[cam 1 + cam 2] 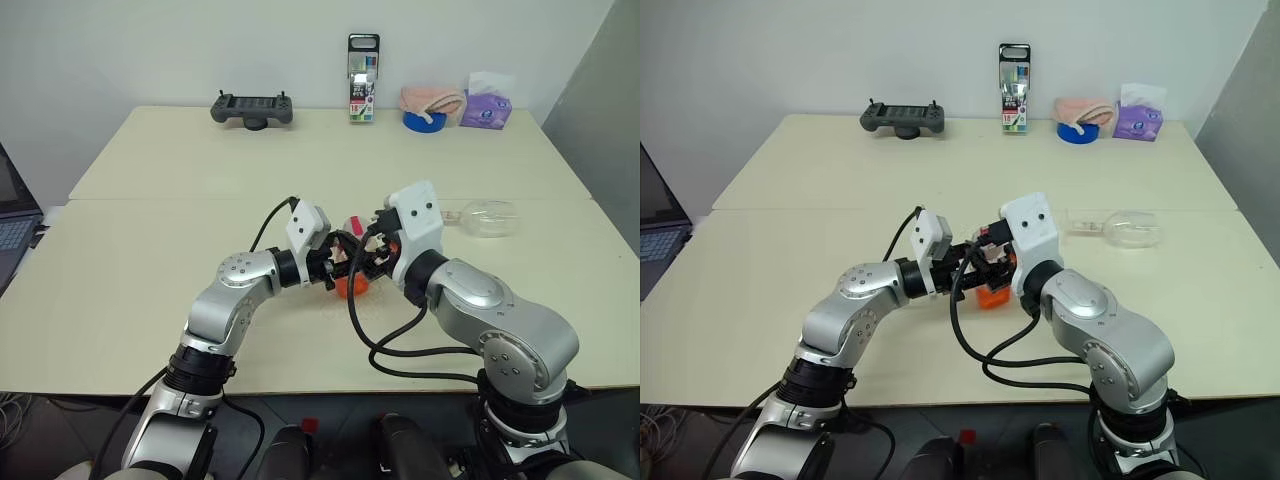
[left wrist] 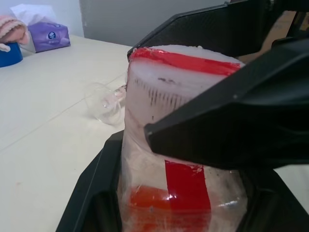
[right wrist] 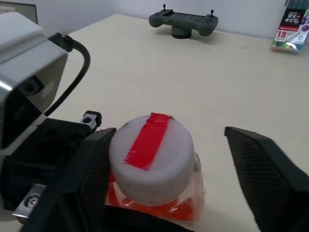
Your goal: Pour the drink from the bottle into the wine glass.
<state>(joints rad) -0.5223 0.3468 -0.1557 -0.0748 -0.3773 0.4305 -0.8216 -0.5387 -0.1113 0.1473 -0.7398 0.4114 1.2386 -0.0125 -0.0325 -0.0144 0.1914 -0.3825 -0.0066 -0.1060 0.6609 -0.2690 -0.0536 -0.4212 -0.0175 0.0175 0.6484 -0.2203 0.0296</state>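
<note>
The bottle [image 2: 169, 159] is a small clear plastic one with a red label strip, and it stands upright over the table's near middle. My left gripper [image 1: 338, 272] is shut on its body. The orange-red drink [image 1: 352, 289] fills its lower part. Its pale cap [image 3: 149, 157] carries a red band. My right gripper [image 3: 169, 145] is open with a finger on each side of the cap; one finger lies close against it and the other stands clear. The wine glass [image 1: 488, 218] lies on its side on the table, right of both grippers.
Along the table's far edge are a black game controller [image 1: 252, 108], a tall marker pack [image 1: 362, 80], a blue tape roll [image 1: 425, 121] under a pink cloth, and a purple tissue box [image 1: 487, 106]. A laptop [image 1: 12, 225] sits off the left side.
</note>
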